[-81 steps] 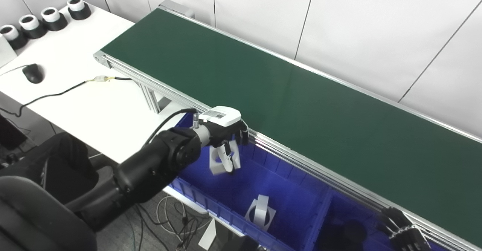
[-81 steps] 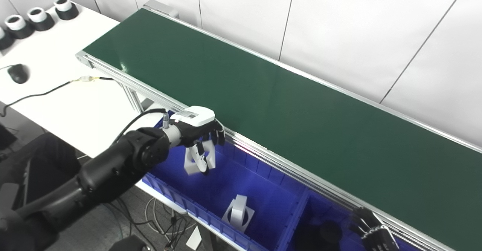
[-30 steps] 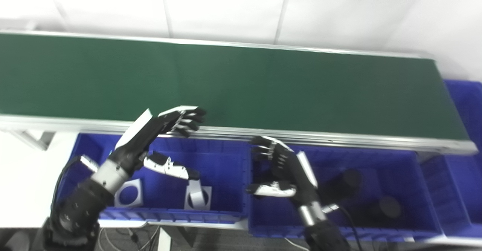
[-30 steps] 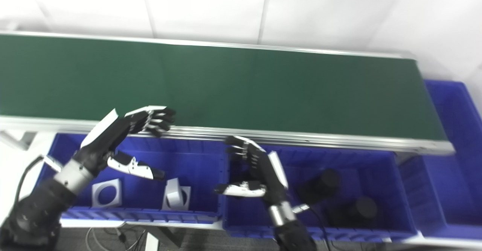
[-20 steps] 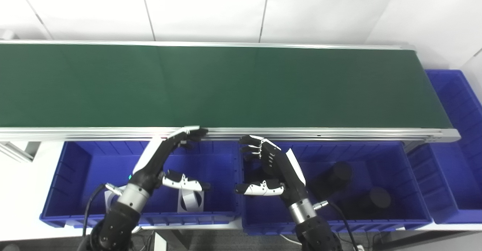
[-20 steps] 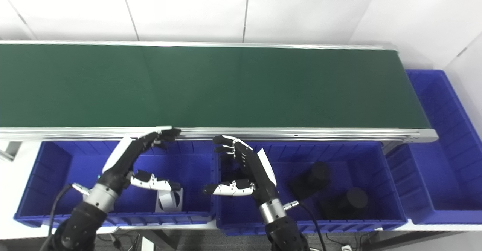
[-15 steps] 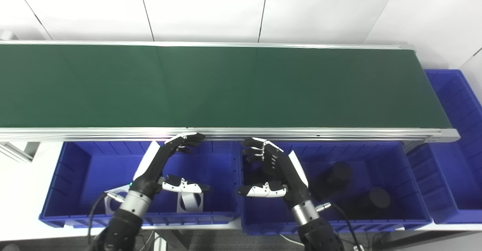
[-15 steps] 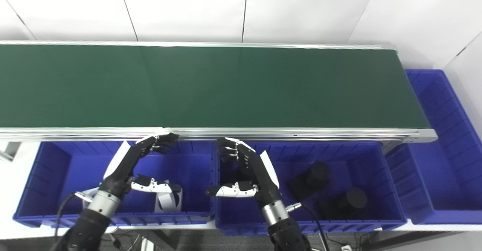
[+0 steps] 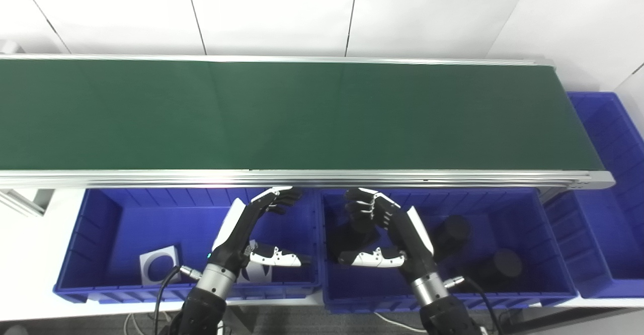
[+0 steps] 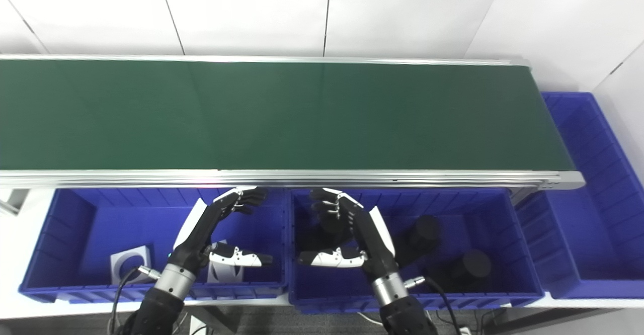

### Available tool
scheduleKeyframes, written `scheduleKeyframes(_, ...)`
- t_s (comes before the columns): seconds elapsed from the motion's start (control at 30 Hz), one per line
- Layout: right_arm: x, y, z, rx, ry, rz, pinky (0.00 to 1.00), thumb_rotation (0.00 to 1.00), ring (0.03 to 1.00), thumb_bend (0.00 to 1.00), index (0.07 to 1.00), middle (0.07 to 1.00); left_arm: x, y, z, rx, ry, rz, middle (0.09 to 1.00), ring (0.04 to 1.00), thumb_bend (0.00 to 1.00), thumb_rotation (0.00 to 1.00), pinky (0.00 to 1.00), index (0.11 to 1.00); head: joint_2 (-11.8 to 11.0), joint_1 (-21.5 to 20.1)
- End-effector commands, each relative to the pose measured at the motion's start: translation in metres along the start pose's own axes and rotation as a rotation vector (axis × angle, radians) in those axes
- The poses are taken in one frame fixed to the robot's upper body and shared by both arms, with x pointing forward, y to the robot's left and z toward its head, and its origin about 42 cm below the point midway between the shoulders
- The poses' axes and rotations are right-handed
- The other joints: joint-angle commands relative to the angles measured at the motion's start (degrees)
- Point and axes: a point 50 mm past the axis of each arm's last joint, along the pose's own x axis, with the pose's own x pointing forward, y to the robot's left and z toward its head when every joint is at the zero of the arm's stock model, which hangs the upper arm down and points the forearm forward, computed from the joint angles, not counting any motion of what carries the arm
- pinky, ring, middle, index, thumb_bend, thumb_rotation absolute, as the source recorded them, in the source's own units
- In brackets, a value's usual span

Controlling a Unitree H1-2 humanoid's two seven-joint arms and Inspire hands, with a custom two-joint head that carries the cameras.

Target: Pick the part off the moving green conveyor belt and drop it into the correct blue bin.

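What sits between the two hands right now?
Only the adjoining blue walls of the two bins; left hand and right hand hover open, either side, holding nothing. Both eye views show this.

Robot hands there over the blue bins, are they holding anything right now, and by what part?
Nothing is held. The left robot hand and the right robot hand both hover open over the blue bins, fingers apart. The green belt carries no part.

The conveyor belt [image 9: 302,113] looked matt green, its rail [image 9: 302,178] brushed metal; the blue bins [image 9: 100,209] were smooth, slightly glossy plastic.
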Motion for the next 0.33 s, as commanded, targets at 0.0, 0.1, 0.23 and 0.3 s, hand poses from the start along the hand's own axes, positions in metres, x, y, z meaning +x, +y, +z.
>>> scheduleKeyframes(0.0, 0.0019, -0.0030, 0.0088, 0.007, -0.071, -0.029, 0.66, 0.15, 0.724, 0.85, 0.727, 0.763, 0.0067, -0.0004, 0.0130, -0.002, -0.061, 0.029, 0.745, 0.723, 0.85, 0.05, 0.66, 0.735, 0.0, 0.6)
scheduleKeyframes(0.1, -0.0008, -0.0063, 0.0074, 0.011, -0.066, -0.029, 0.67, 0.12, 0.728, 0.83, 0.729, 0.765, 0.0081, -0.0032, 0.0146, 0.000, -0.065, 0.028, 0.736, 0.714, 0.86, 0.06, 0.65, 0.729, -0.1, 1.4)
scheduleKeyframes(0.23, -0.0023, -0.0089, 0.0062, 0.007, -0.061, -0.024, 0.67, 0.13, 0.730, 0.82, 0.733, 0.766, 0.0092, -0.0046, 0.0154, 0.001, -0.062, 0.023, 0.733, 0.705, 0.87, 0.06, 0.64, 0.728, -0.3, 2.1)
scheduleKeyframes(0.3, -0.0025, -0.0090, 0.0053, 0.007, -0.058, -0.023, 0.67, 0.12, 0.729, 0.82, 0.734, 0.765, 0.0090, -0.0047, 0.0149, -0.003, -0.060, 0.019, 0.735, 0.705, 0.87, 0.06, 0.64, 0.729, -0.4, 2.2)
